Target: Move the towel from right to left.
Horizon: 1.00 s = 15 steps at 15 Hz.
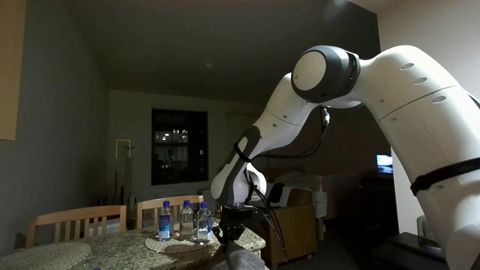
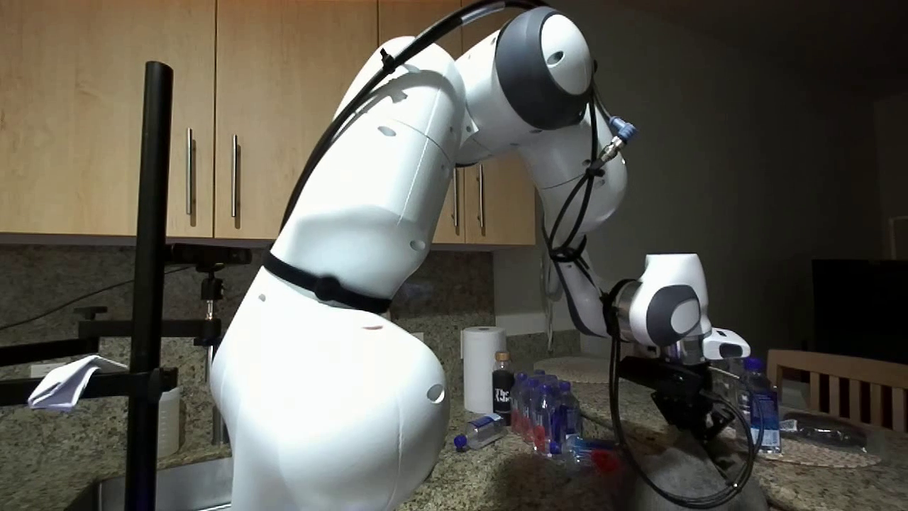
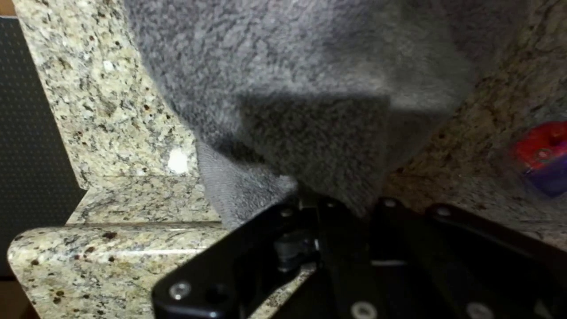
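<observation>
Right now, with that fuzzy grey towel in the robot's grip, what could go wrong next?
The fuzzy grey towel might slip, since the black jointed fingers pinch only part of it. If swung low, its folds could topple the clear plastic bottles with blue caps on the round woven mat. The looped black cable hanging near the towel might snag.

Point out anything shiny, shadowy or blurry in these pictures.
Wrist view: white glare on the counter, a dark shadow across the towel, and a blurred red-and-purple item at the right edge; in both exterior views, the arm is brightly lit; in an exterior view, the window is mostly dark.
</observation>
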### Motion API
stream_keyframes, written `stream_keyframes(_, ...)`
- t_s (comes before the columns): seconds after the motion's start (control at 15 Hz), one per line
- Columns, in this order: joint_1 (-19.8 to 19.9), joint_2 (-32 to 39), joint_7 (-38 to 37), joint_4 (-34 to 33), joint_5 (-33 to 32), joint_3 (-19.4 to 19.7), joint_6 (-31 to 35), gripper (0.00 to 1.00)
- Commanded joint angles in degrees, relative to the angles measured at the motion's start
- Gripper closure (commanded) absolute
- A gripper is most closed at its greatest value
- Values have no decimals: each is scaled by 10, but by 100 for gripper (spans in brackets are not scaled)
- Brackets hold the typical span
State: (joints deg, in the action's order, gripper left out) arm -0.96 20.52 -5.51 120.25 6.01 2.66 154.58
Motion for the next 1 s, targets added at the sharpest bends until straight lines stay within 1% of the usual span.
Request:
stream_keyframes(0.0, -8, -53, -13, 12, -19, -5, -48, 91)
stream_keyframes(0.13, -16, -76, -20, 14, -24, -8, -59, 91)
stream_keyframes(0.27, -27, -100, -32, 20, -33, -9, -57, 91)
stream_keyframes(0.4, -41, -120, -60, 20, -52, -9, -64, 91)
stream_keyframes(0.53, -54, -143, -100, 21, -76, -12, -85, 91)
stream_keyframes(0.67, -65, -170, -140, 31, -95, -21, -98, 91)
stream_keyframes(0.93, -84, -225, -215, 77, -114, -57, -81, 91)
